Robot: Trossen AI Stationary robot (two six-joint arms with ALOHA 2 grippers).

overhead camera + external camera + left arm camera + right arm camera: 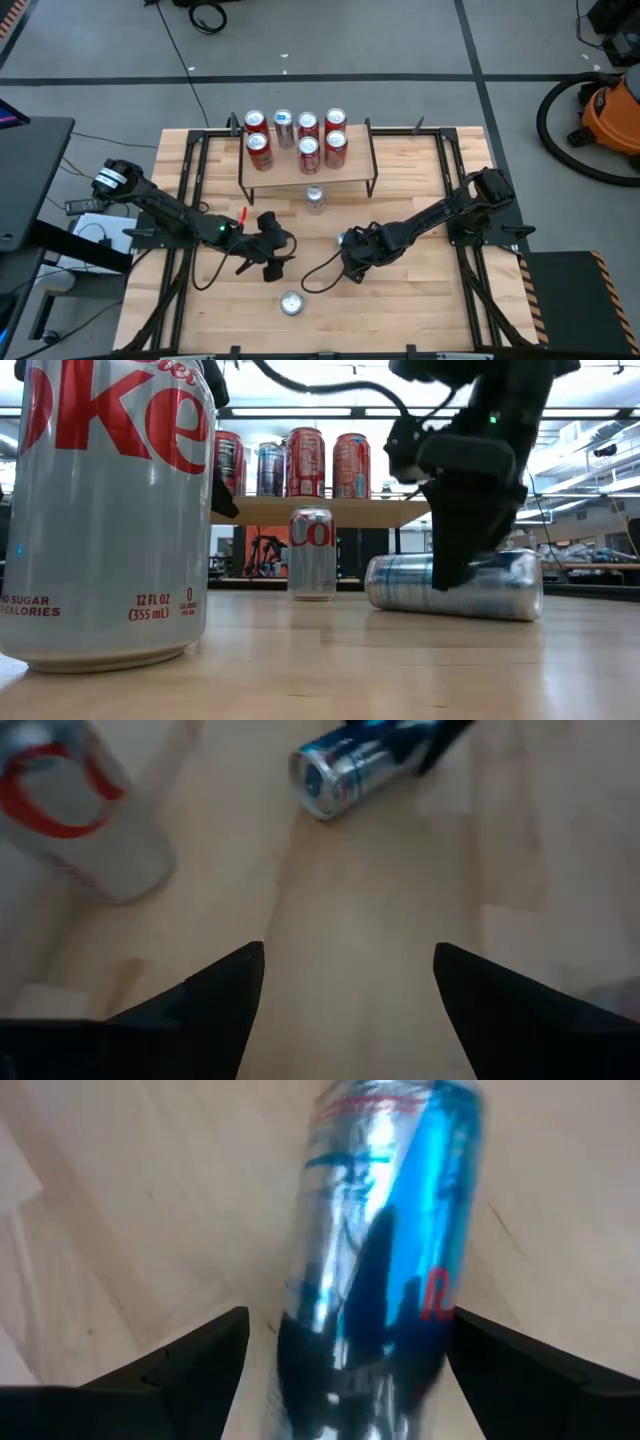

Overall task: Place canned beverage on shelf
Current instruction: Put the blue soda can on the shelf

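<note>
The right gripper (340, 1365) stands with its fingers spread wide either side of a blue-and-silver can (385, 1230) that lies on its side on the tabletop (420, 300), well in front of the shelf (345, 178); the fingers (170, 1370) bracket the can's body without visibly pressing it, so it looks straddled rather than gripped; the left gripper (345, 1005), its fingers likewise apart and holding nothing, hovers low over the wood farther from the shelf's right end, looking across at the same fallen can (350, 770); a silver cola can (316, 198) stands upright just in front of the shelf, and another silver can (291, 303) stands farther out from it, closest to the low camera; on the shelf's light-wood top seven cans (297, 138) are already lined up, mostly red; the lying can looks thin-walled, smooth and free to roll, probably with some weight if full, so a squeeze across the middle of its round body seems the surest hold, firm enough to stop slipping yet gentle enough not to dent it; it must then be tipped upright before it reaches the shelf.
</note>
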